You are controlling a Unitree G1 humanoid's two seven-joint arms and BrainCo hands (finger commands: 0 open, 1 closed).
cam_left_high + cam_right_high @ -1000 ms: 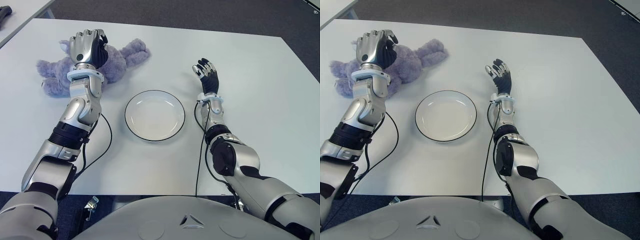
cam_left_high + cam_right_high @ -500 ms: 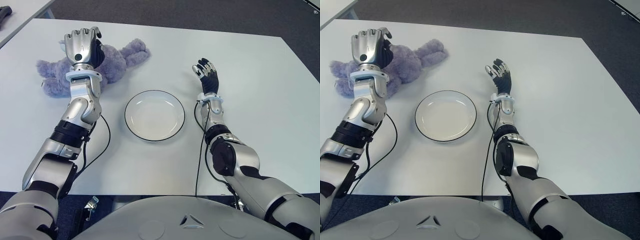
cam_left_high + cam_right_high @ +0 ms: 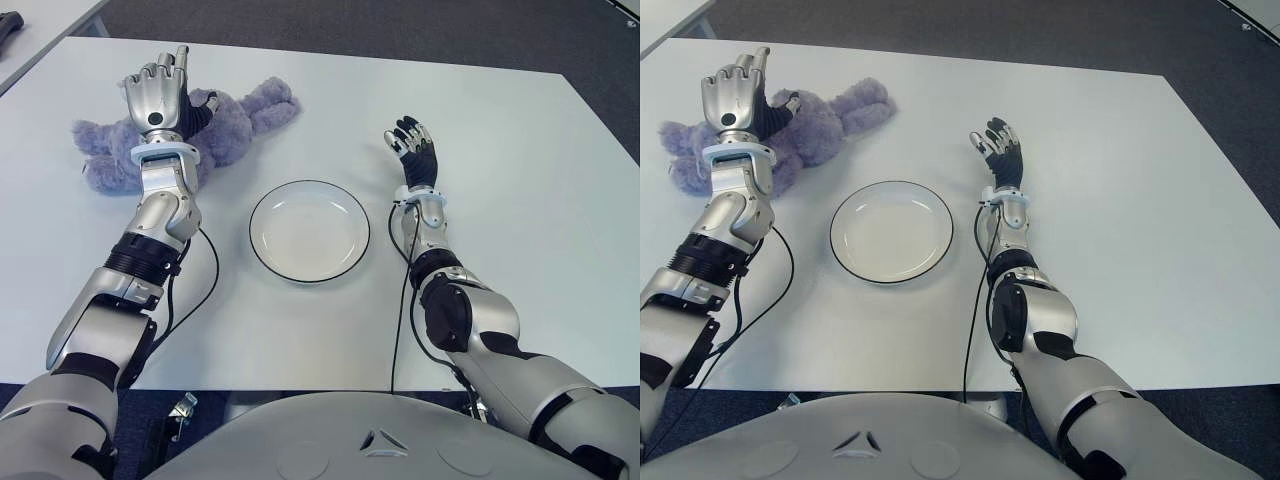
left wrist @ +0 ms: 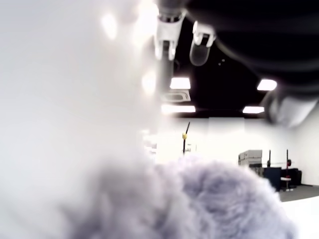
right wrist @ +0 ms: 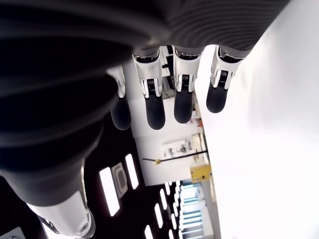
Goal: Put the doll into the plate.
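Note:
A purple plush doll [image 3: 245,115] lies on the white table [image 3: 500,150] at the far left, its legs pointing toward the middle. My left hand [image 3: 165,85] is over the doll's body, knuckles toward the camera, index finger straight and the other fingers loosely bent. In the left wrist view the fingers [image 4: 167,30] stretch away above the doll's fur [image 4: 199,199] without closing on it. A white plate [image 3: 309,230] with a dark rim sits in the middle, with nothing in it. My right hand [image 3: 412,142] shows to the right of the plate, fingers relaxed and holding nothing.
A second table's corner [image 3: 40,20] shows at the far left with a dark object [image 3: 8,22] on it. Dark floor lies beyond the table's far edge. Cables run along both forearms.
My left hand has shifted slightly to the left over the doll and its curled fingers have unfolded, the index now straight. The doll, plate and right hand have not moved.

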